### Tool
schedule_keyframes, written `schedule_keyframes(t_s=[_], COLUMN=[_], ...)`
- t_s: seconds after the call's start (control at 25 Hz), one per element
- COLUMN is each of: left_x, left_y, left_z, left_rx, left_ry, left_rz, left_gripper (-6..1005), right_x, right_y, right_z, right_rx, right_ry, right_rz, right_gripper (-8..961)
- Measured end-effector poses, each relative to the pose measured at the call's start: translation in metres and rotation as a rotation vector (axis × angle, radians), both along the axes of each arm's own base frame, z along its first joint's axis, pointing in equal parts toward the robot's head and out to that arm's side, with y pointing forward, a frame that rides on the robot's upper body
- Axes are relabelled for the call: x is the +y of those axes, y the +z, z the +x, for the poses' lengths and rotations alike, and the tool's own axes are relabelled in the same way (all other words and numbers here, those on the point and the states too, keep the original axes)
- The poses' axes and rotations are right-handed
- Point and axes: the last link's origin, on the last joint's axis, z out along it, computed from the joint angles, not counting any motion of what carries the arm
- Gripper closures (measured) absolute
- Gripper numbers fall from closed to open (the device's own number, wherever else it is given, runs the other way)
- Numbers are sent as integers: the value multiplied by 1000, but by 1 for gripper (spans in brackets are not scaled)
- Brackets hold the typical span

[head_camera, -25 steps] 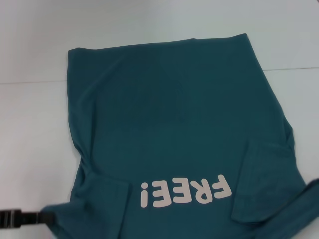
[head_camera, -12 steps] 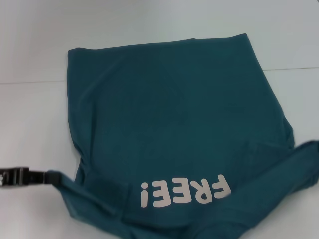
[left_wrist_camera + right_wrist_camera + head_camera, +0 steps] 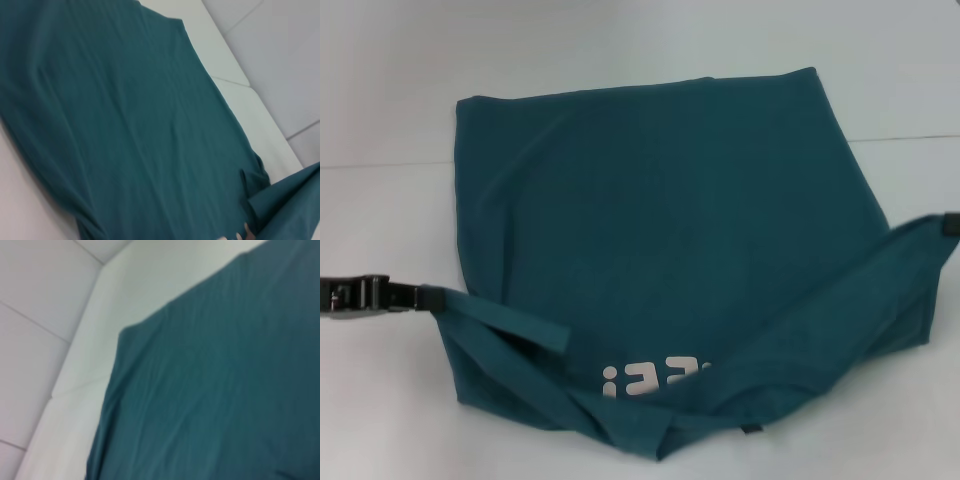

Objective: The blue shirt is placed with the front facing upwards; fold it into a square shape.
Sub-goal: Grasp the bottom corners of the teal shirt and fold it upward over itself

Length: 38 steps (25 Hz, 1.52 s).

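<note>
As I watch, the left gripper [image 3: 420, 297] and right gripper [image 3: 948, 226] — each clamped on the blue shirt [image 3: 660, 210] — have raised its near edge over the lettering [image 3: 655, 376], starting the fold across the bench [image 3: 390, 220].

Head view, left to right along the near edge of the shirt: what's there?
Left claw pinching the shirt's corner → partly covered cream lettering on the blue shirt → lifted shirt flap → right claw at the frame edge.

Teal blue shirt [image 3: 660, 200] flat, near edge lifted, lettering half-covered
</note>
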Motion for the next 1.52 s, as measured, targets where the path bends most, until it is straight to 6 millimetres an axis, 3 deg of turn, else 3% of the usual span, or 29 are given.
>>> schedule_keyframes(t_s=[0.16,0.84,1.52], left_x=[13,56,85], left_y=[0,2,0], left_z=[6,22,29], left_rx=[17,72,118], left_ry=[-12,-22,-16], left_rz=[22,141,268], left_gripper=[980,982,983], right_x=[17,57,78], right_y=[1,0,4], right_z=[-8,-30,-25], right_rx=[3,-3,6], right_ry=[0,12,-56], right_rz=[47,160,298], right_gripper=[918,919,918])
